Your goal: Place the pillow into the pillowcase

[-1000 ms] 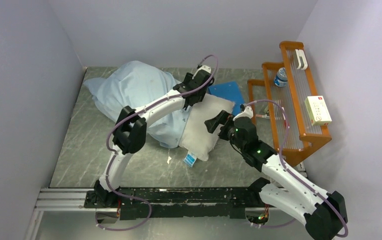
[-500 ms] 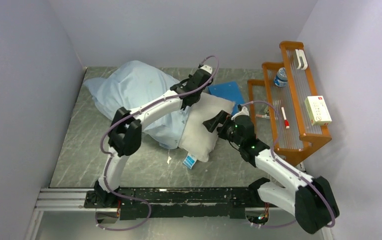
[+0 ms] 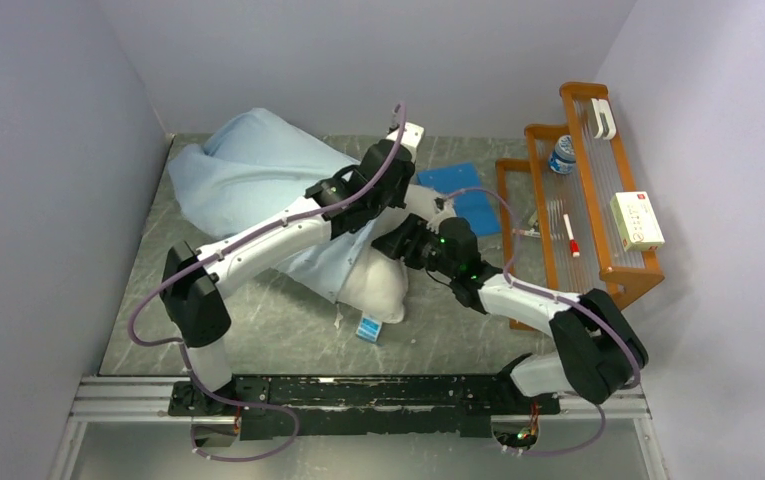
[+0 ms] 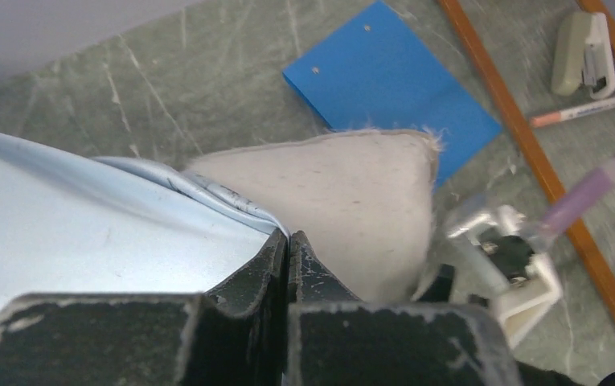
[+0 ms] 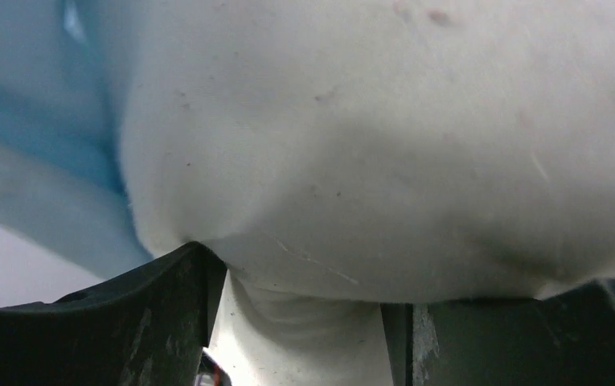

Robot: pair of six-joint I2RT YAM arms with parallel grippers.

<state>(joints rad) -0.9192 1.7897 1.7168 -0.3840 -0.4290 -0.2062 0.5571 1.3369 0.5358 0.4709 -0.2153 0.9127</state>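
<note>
The light blue pillowcase (image 3: 258, 170) lies bunched at the back left, and it fills the left of the left wrist view (image 4: 87, 233). My left gripper (image 3: 373, 200) (image 4: 288, 237) is shut on its hem, right beside a corner of the off-white pillow (image 4: 344, 193). The pillow (image 3: 378, 280) is bunched up at mid-table, its left part under the pillowcase edge. A small blue-and-white tag (image 3: 368, 328) hangs at its near end. My right gripper (image 3: 398, 245) (image 5: 296, 289) presses into the pillow's right side. A fold of the pillow (image 5: 368, 145) is squeezed between its fingers.
A flat darker-blue square (image 3: 463, 190) (image 4: 392, 88) lies behind the pillow. At the right stands a wooden rack (image 3: 613, 270) holding a pen (image 3: 569, 232), a bottle (image 3: 562, 155), a white box (image 3: 636, 220) and a stapler (image 4: 584, 52). Grey walls close in the table.
My left gripper shut on the pillowcase hem and drew it up. My right arm swung left into the pillow, bunching it up, while its jaws narrowed on the fabric.
</note>
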